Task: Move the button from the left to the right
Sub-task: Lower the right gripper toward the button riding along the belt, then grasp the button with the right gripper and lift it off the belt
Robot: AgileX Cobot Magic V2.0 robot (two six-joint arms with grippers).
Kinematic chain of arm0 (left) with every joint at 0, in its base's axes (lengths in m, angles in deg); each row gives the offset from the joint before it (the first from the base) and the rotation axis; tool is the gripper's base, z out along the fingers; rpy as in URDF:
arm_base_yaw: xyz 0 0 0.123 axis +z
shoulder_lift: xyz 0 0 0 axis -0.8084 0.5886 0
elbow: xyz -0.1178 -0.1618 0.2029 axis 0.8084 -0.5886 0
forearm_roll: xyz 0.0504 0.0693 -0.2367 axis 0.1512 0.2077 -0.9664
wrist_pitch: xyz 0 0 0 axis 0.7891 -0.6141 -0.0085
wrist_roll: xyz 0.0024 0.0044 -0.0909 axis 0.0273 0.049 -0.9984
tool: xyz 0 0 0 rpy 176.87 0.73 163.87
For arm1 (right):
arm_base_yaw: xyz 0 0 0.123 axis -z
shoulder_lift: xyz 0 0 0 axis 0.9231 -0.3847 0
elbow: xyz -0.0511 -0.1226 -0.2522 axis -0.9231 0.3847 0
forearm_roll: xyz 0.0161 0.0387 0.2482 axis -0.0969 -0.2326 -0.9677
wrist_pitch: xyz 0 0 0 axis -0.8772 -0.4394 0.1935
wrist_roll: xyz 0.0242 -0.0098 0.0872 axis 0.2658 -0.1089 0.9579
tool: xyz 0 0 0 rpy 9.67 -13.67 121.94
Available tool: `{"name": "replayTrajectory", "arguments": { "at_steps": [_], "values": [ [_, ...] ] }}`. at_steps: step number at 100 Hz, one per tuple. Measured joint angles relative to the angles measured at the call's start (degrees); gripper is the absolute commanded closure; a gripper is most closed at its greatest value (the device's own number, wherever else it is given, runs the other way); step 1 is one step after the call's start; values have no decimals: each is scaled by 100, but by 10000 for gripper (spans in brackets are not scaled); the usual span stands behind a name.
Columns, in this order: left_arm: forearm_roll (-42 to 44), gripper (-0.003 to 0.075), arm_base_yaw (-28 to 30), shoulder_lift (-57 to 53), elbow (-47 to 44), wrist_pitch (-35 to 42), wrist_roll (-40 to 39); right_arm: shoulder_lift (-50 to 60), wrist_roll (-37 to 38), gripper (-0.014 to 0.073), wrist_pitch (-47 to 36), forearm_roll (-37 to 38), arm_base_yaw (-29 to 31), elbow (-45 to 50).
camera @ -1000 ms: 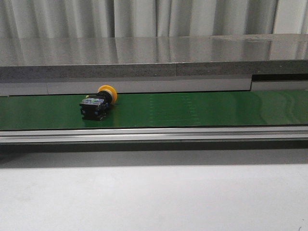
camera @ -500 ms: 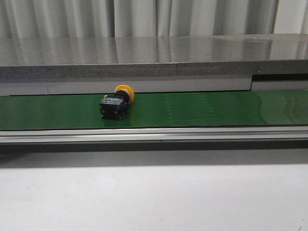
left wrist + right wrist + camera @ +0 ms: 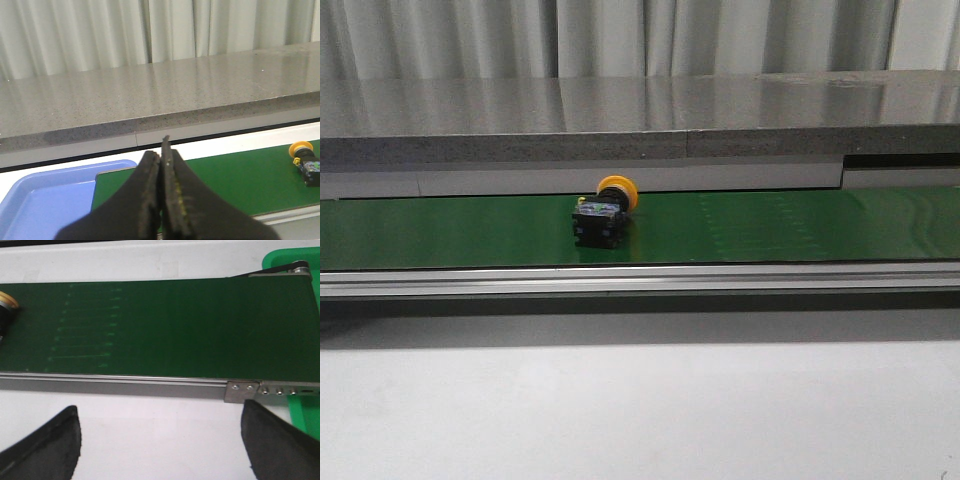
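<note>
The button (image 3: 606,214) is lying on its side on the green conveyor surface (image 3: 770,228), left of centre, yellow cap facing the back rail; nothing is gripping it. Left gripper (image 3: 162,165) is sitting with jaws closed and empty near the blue tray (image 3: 45,200). Right gripper (image 3: 160,435) is waiting with jaws wide apart, probably staged for the pickup. Only the right wrist view is showing the green bin (image 3: 295,260) at the belt's end.

Front camera faces the belt (image 3: 770,225) squarely; both wrist cameras share it obliquely.
</note>
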Motion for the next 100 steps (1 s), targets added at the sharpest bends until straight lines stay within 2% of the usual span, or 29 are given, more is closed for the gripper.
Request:
{"name": "replayTrajectory", "arguments": {
  "at_steps": [32, 100],
  "values": [
    [0, 739, 0, 0, 0, -13, 0, -525, 0, -59, -162, -366, -157, -401],
    [0, 739, 0, 0, 0, -13, 0, -4083, 0, -59, -381, -388, -1519, -2449]
  ]
}}
